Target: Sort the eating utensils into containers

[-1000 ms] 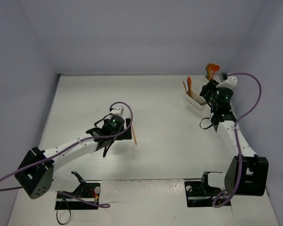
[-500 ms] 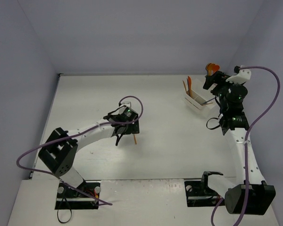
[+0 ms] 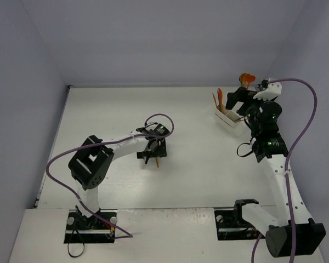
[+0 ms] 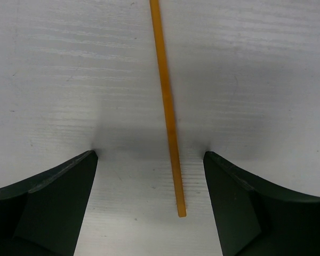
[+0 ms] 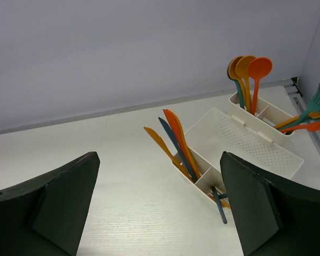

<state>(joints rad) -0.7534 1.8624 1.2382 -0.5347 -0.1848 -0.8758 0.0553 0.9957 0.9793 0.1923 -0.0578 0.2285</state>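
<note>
One thin orange utensil handle (image 4: 168, 106) lies flat on the white table, its end between the fingers of my open left gripper (image 4: 150, 154), which hangs just above it without touching. In the top view this gripper (image 3: 153, 151) covers most of the utensil (image 3: 157, 160). My right gripper (image 5: 160, 160) is open and empty, raised near the white bins (image 5: 240, 144) and facing them. The bins hold orange and blue knives (image 5: 178, 141), orange and teal spoons (image 5: 248, 72) and forks (image 5: 309, 114). A dark blue utensil (image 5: 220, 205) leans in the near compartment.
The bins (image 3: 230, 119) stand at the table's far right corner, close to the right wall and back wall. Purple cables loop off both arms. The table's back edge meets the wall just behind the bins.
My left arm has lowered its gripper over the orange utensil. My right gripper has risen by the bins, still open.
</note>
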